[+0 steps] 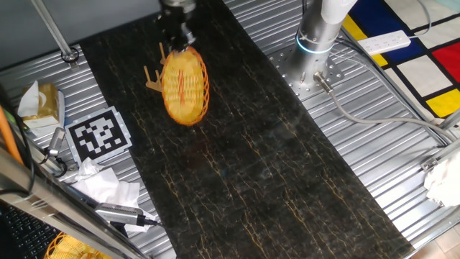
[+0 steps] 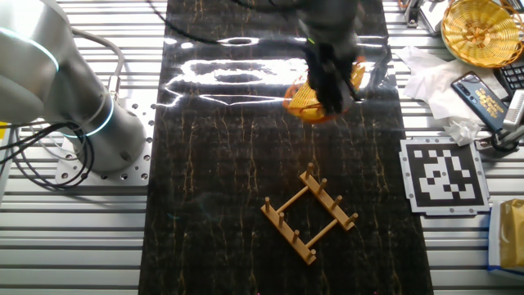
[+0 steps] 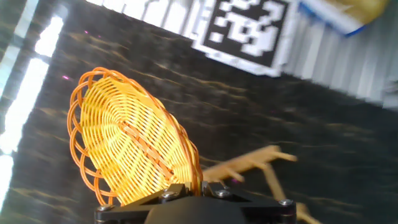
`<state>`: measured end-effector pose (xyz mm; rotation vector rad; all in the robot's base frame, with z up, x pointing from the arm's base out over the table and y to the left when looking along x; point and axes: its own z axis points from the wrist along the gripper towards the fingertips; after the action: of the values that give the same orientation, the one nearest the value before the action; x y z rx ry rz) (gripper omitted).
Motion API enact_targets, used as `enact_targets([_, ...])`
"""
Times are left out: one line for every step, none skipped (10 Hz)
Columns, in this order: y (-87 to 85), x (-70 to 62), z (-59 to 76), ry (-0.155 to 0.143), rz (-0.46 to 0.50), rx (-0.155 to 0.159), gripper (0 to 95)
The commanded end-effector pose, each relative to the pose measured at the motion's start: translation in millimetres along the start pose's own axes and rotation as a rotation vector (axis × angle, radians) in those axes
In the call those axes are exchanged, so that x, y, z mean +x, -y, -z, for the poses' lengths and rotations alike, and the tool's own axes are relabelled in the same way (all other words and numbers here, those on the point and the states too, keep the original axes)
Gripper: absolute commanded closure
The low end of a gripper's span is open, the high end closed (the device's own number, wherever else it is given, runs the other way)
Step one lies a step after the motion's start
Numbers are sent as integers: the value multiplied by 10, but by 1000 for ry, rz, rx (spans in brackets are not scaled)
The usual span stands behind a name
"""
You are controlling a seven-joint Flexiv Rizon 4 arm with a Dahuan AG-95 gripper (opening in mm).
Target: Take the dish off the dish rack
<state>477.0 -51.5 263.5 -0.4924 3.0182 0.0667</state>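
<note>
The dish [image 1: 185, 88] is an oval yellow-orange wicker piece with a darker centre stripe. It hangs on edge in the air, clear of the dish rack [image 2: 309, 215], which stands bare on the dark mat. In one fixed view the rack's pegs [image 1: 153, 78] show just left of the dish. My gripper [image 1: 182, 44] is shut on the dish's upper rim. The other fixed view shows the gripper [image 2: 334, 92] in front of the dish [image 2: 307, 102], hiding most of it. In the hand view the jaws clamp the rim [image 3: 196, 182], with the dish [image 3: 127, 146] ahead and the rack [image 3: 249, 165] blurred below.
A black-and-white marker card [image 1: 99, 134] lies left of the mat, also in the hand view [image 3: 249, 25]. Crumpled tissues, a tissue box [image 1: 39, 104] and tools lie beside it. A second wicker basket [image 2: 483, 29] sits off the mat. The arm's base [image 1: 316, 43] stands on the metal table.
</note>
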Motion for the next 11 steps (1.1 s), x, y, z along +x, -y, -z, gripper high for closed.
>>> enact_targets([-99, -161, -279, -32, -166, -245, 950])
enact_targets([-99, -163, -284, -36, -218, -245, 950])
enact_targets([-98, -165, -298, -42, -256, -244, 950])
enact_targets([-91, -157, -357, -43, -272, -245, 950])
enact_targets([-83, -141, -447, -36, -270, -246, 950])
enact_targets([-82, -128, -524, -31, -260, -247, 950])
enact_targets([-85, -112, -610, -30, -244, -247, 950])
enact_targets([-93, -102, -686, -25, -243, -247, 950])
enact_targets([-102, -102, -733, -21, -245, -246, 950])
enact_targets([-122, -99, -815, -18, -244, -244, 950])
enact_targets([-130, -88, -857, -13, -231, -246, 950])
